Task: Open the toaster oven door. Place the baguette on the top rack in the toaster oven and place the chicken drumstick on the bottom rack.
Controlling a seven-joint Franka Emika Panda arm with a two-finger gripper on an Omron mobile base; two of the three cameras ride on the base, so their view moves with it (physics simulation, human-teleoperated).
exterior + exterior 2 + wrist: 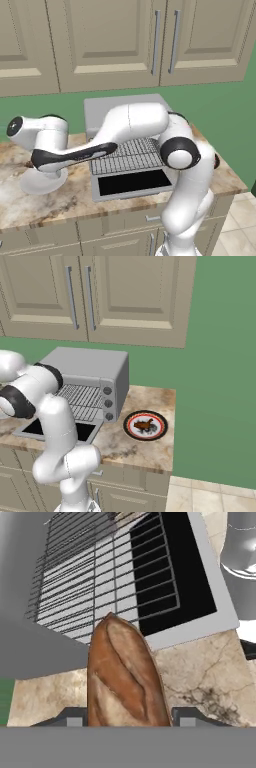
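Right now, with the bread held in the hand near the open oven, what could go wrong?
1. The baguette sticks out far past the hand, so its tip could snag the front bar of a pulled-out rack instead of sliding in over it.
2. The toaster oven door lies flat, open over the counter; a low approach might bump it.
3. Two wire grids sit close together, so the loaf could end up on the wrong one.

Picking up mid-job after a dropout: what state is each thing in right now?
toaster oven door: open, folded down flat.
top rack: slid out over the door, bare.
baguette: held between the fingers, off the rack.
gripper: shut on the baguette.
chicken drumstick: lying on a plate.
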